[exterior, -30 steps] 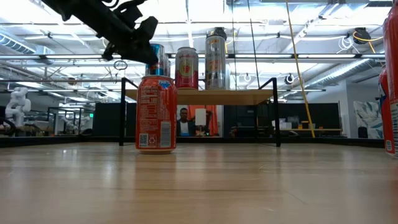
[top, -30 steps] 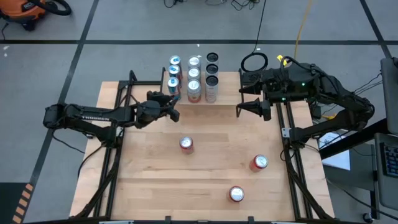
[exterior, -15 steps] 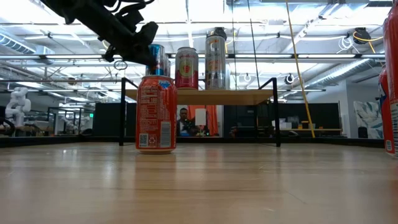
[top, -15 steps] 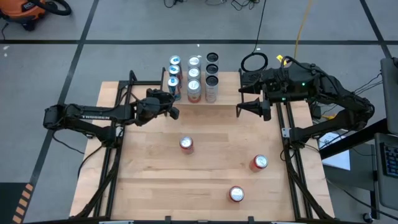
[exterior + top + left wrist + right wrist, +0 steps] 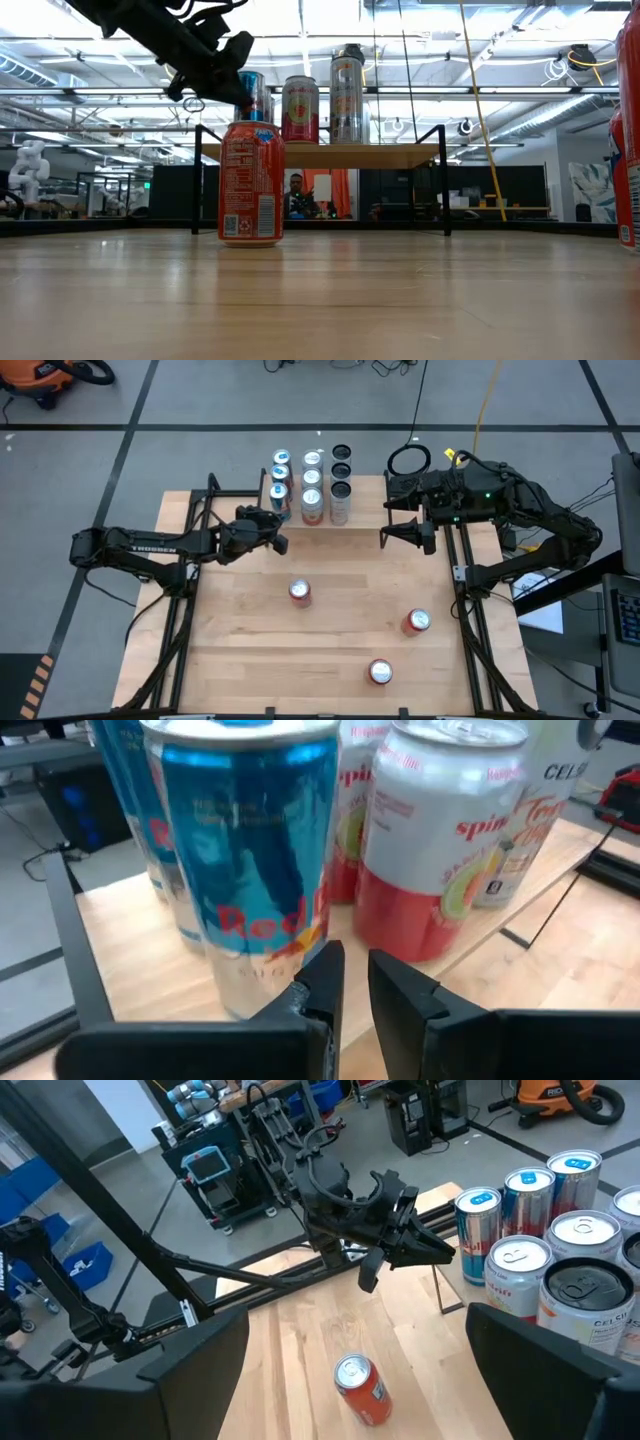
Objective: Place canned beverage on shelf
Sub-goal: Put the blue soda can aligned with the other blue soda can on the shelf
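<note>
The left hand (image 5: 281, 543) reaches in low from the bench's left edge, arm stretched almost level, its dark fingers (image 5: 322, 982) nearly pinched together on nothing, just in front of the tall blue-and-silver can (image 5: 250, 860) standing at the left front corner of the small light-wood shelf on thin black legs (image 5: 320, 155). That can is free of the hand and stands upright beside red-and-white cans (image 5: 430, 840) on the shelf top. The right hand (image 5: 385, 532) hangs near the bench's right edge beside the shelf, fingers spread wide and empty. Three red cans stand upright on the light wooden bench (image 5: 250, 650): one near the middle (image 5: 299, 592), two toward the right front corner (image 5: 416, 621).
</note>
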Motion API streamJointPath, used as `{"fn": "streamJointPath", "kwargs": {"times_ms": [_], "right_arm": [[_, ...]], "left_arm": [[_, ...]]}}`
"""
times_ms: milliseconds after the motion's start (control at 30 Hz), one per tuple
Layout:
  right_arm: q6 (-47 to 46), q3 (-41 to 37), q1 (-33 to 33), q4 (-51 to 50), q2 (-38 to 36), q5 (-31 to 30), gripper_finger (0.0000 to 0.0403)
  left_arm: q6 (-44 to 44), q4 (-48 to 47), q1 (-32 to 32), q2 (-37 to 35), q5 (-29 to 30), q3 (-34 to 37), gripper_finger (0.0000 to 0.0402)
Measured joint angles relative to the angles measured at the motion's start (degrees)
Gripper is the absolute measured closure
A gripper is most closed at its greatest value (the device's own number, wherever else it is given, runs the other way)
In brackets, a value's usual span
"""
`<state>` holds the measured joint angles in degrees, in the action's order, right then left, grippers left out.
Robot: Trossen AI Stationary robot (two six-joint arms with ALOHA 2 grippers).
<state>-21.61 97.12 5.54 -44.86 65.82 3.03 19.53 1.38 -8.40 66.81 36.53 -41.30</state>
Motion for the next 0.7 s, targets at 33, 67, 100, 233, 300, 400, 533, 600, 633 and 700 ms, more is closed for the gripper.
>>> {"fn": "streamJointPath", "kwargs": {"times_ms": [33, 67, 100, 233, 300, 400, 533, 600, 633, 700], "right_arm": [[0.0, 0.0, -0.02, 0.0, 0.0, 0.0, 0.0051], [0.0, 0.0, -0.02, 0.0, 0.0, 0.0, 0.0051], [0.02, 0.0, -0.01, 0.0, 0.0, 0.0, 0.0051], [0.44, 0.0, -0.01, 0.0, 0.0, 0.0, 0.0051], [0.44, 0.0, 0.0, 0.0, 0.0, 0.02, 0.0051], [0.45, 0.0, 0.0, 0.0, 0.0, 0.02, 0.0051], [0.67, 0.0, 0.0, 0.0, 0.0, 0.02, 0.0051], [0.85, 0.0, 0.0, 0.0, 0.0, 0.02, 0.0051], [0.85, 0.0, -0.01, 0.0, 0.0, 0.02, 0.0051], [0.85, 0.0, 0.0, 0.0, 0.0, 0.02, 0.0051]], "left_arm": [[0.78, -0.88, 0.03, 0.0, 0.36, 0.0, 0.035], [1.34, -1.97, 0.02, 0.0, 0.95, 0.01, 0.035], [1.96, -2.77, 0.01, 0.0, 1.33, 0.05, 0.035], [1.69, -3.57, -0.65, 0.0, 1.71, 0.07, 0.035], [0.54, -3.4, -1.01, 0.0, 1.73, 0.07, 0.035], [-0.39, -3.38, -1.62, 0.0, 1.7, 0.07, 0.035], [-0.41, -3.34, -2.25, 0.0, 1.69, 0.07, 0.035], [-0.42, -3.34, -2.52, 0.0, 1.69, 0.07, 0.035], [-0.42, -3.32, -2.57, 0.0, 1.67, 0.07, 0.035], [-0.46, -3.28, -2.63, 0.0, 1.69, 0.07, 0.035]]}}
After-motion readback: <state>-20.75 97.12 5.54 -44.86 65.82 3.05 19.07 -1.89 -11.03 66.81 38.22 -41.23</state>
